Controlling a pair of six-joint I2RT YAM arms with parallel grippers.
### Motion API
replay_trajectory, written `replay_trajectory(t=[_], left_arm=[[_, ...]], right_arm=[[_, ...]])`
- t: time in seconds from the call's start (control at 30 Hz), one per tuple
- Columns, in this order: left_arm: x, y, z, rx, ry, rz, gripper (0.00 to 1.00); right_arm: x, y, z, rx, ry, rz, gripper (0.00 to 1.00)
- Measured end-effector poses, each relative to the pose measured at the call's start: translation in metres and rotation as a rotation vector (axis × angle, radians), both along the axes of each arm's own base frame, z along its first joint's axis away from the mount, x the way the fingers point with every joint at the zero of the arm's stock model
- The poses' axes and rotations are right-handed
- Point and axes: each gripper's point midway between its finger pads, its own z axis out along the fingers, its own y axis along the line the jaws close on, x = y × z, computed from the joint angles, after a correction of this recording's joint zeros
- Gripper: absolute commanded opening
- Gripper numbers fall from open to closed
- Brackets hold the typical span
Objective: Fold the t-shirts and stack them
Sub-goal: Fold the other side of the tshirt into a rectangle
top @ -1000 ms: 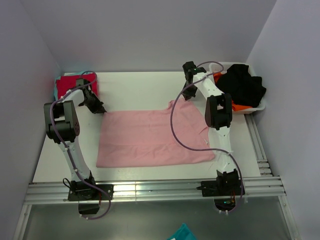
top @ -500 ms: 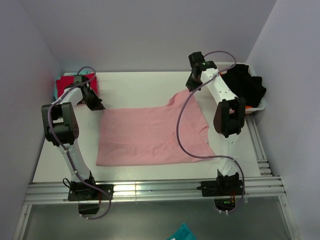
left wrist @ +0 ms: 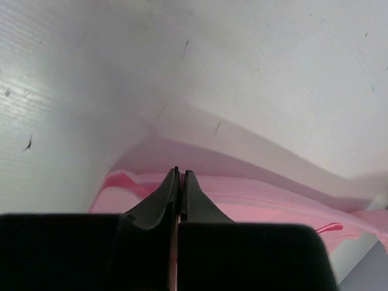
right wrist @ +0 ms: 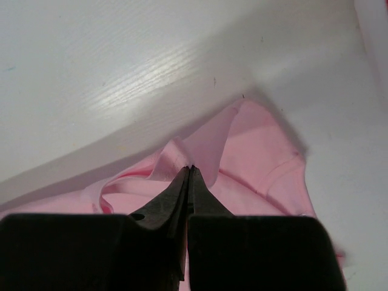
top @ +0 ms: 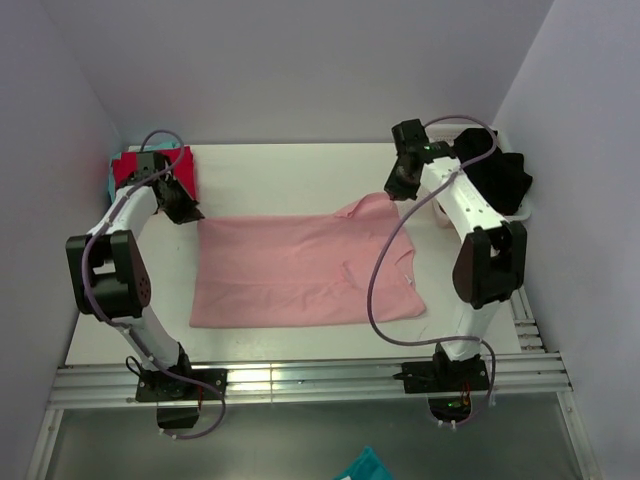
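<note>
Light pink soft cloth t-shirt spread across the middle of the white table. Its long axis runs along the table's width, the sleeved end apparently toward the table's right edge. Left tool and right tool, both clenched, pinch its far corners. The fabric is limp and light, likely to sag and slide, so it is best held at corners or hems.

Light pink t-shirt, bright red t-shirt, perhaps teal edge, black cloth, white table.
</note>
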Motion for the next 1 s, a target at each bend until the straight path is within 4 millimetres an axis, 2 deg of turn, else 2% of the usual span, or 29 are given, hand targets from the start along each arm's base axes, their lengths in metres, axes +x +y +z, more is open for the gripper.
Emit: replay_trajectory(t=[0.2,0.3,0.43,0.63,0.73,0.77,0.8,0.83,0.87,0.9,0.93,0.97,1.0], left_arm=[[-0.015,0.000,0.019,0.029,-0.038,0.019,0.00],[-0.022,-0.002,0.032,0.043,-0.066,0.019,0.00],[-0.042,-0.003,0.041,0.059,-0.083,0.021,0.00],[-0.085,-0.002,0.044,0.107,-0.063,0.038,0.01],[-0.109,0.000,0.042,0.133,-0.041,0.053,0.11],[-0.116,0.000,0.041,0.140,-0.033,0.060,0.19],[-0.124,0.001,0.040,0.146,-0.025,0.069,0.23],[-0.132,0.002,0.039,0.149,-0.017,0.082,0.34],[-0.140,0.003,0.038,0.154,-0.005,0.095,0.99],[-0.148,0.005,0.037,0.162,0.002,0.108,1.00],[-0.155,0.005,0.036,0.162,0.006,0.124,1.00],[-0.163,0.007,0.035,0.167,0.014,0.138,0.99],[-0.169,0.008,0.035,0.172,0.020,0.150,1.00]], right_arm=[[-0.029,-0.004,0.028,0.030,-0.081,0.011,0.00],[-0.050,-0.006,0.032,0.051,-0.098,0.014,0.00],[-0.086,-0.007,0.025,0.075,-0.103,0.013,0.00],[-0.142,-0.005,0.006,0.108,-0.096,0.029,0.00],[-0.169,-0.006,-0.009,0.119,-0.079,0.024,0.00],[-0.178,-0.007,-0.014,0.124,-0.070,0.019,0.00],[-0.185,-0.008,-0.018,0.126,-0.062,0.012,0.00],[-0.191,-0.009,-0.024,0.130,-0.057,0.003,0.00],[-0.199,-0.010,-0.029,0.130,-0.045,-0.007,0.28],[-0.205,-0.012,-0.035,0.132,-0.033,-0.022,0.54],[-0.210,-0.014,-0.039,0.132,-0.025,-0.037,0.87],[-0.217,-0.017,-0.043,0.128,-0.011,-0.050,1.00],[-0.222,-0.019,-0.047,0.121,-0.002,-0.053,1.00]])
